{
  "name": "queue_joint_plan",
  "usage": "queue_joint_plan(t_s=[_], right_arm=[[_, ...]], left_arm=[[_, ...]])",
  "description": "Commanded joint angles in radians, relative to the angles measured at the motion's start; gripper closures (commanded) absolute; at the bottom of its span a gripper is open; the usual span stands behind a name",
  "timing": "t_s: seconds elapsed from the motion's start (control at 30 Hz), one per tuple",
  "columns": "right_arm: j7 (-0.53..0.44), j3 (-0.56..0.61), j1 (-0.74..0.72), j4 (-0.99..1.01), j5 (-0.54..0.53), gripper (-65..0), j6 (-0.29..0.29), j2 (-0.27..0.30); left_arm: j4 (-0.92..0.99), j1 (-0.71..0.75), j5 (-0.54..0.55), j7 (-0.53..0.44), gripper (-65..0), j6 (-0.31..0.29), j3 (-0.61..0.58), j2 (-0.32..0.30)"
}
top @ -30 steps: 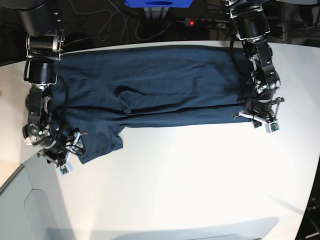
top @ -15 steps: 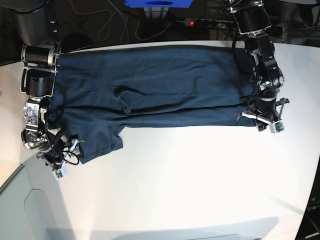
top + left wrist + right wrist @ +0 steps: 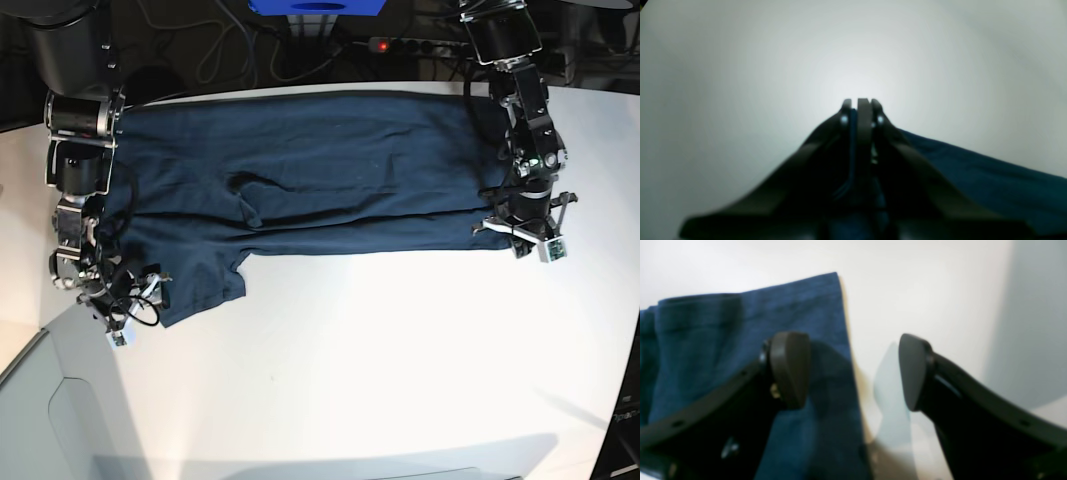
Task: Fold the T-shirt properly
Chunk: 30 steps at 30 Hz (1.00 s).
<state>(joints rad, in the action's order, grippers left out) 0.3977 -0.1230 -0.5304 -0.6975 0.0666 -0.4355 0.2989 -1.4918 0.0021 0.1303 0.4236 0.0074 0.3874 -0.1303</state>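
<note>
- The T-shirt [image 3: 310, 175] lies spread across the far half of the white surface [image 3: 400, 360], long side running left to right in the base view, with a raised crease near its middle
- One sleeve [image 3: 195, 280] juts toward the near side at the base view's left, ending in a straight hem
- The left end effector [image 3: 528, 238] sits at the garment's near corner on the base view's right; in the left wrist view its jaws are pressed together with a thin strip of blue cloth [image 3: 852, 140] caught between them — it is gripping the shirt's edge
- From that wrist view the fabric [image 3: 973, 180] trails off to the right over the pale surface [image 3: 740, 83]
- The right end effector [image 3: 128, 305] is low at the sleeve's outer edge on the base view's left
- In the right wrist view its jaws stand wide apart — one fingertip [image 3: 790, 368] rests over the blue cloth [image 3: 700, 350], the other fingertip [image 3: 912, 371] is over bare surface [image 3: 923, 283] just beyond the hem, so the hem runs between them
- Nothing is clamped in the right end effector
</note>
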Motion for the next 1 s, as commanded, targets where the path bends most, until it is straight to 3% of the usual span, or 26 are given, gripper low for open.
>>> queue_joint_plan(t_s=[0.0, 0.17, 0.27, 0.4, 0.77, 0.97], right_arm=[[0.005, -0.002, -0.012, -0.015, -0.012, -39.4, 0.004, 0.01], [0.005, -0.002, 0.016, -0.018, -0.012, -36.6, 0.004, 0.01], [0.005, -0.002, 0.019, -0.018, -0.012, -24.3, 0.004, 0.01], [0.005, -0.002, 0.013, -0.041, -0.012, -0.5, 0.002, 0.013], [0.014, -0.008, 0.123, -0.456, -0.014, -0.1, 0.002, 0.015], [0.066, -0.008, 0.135, -0.532, -0.014, -0.1, 0.004, 0.015]], left_arm=[[-0.02, -0.015, 0.002, -0.019, 0.0, 0.001, 0.002, -0.01], [-0.02, -0.02, 0.002, -0.019, 0.0, 0.001, 0.002, -0.01], [-0.019, -0.021, 0.002, -0.019, 0.0, 0.001, 0.002, -0.012], [-0.019, -0.023, 0.002, -0.019, 0.0, 0.001, 0.002, -0.013], [-0.043, -0.026, 0.004, -0.021, 0.0, -0.001, 0.002, -0.021], [-0.048, -0.026, 0.004, -0.021, 0.0, -0.001, 0.002, -0.021]])
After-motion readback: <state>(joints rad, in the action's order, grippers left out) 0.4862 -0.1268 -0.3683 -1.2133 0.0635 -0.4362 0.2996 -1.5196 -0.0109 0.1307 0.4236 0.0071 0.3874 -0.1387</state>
